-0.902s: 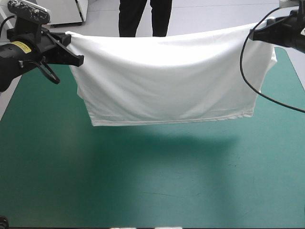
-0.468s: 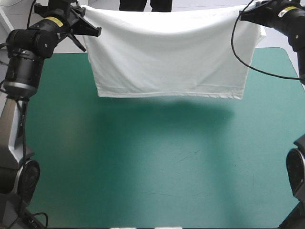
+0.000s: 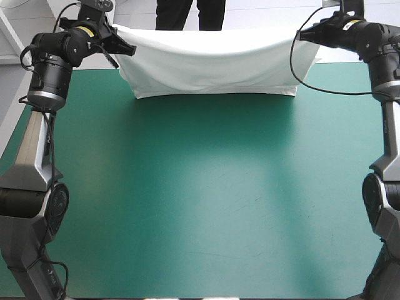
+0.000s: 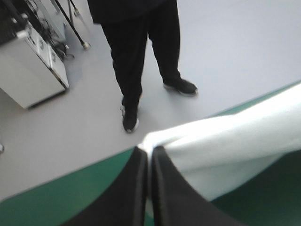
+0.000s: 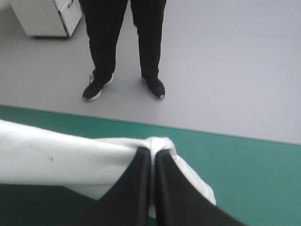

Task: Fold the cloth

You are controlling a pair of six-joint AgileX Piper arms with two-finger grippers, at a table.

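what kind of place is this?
Probably a robotics lab bench: table with teal-green cover, left arm and right arm, white cloth stretched between their shut jaws.

No legible text, label, brand, number or sign anywhere in view.

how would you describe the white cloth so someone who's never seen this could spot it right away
Start with the big teal-green table and look to its far edge. There the cloth is strung between the left gripper and the right gripper, each shut on one upper corner. It is the only white thing over the table, a sagging sheet hung from both ends.
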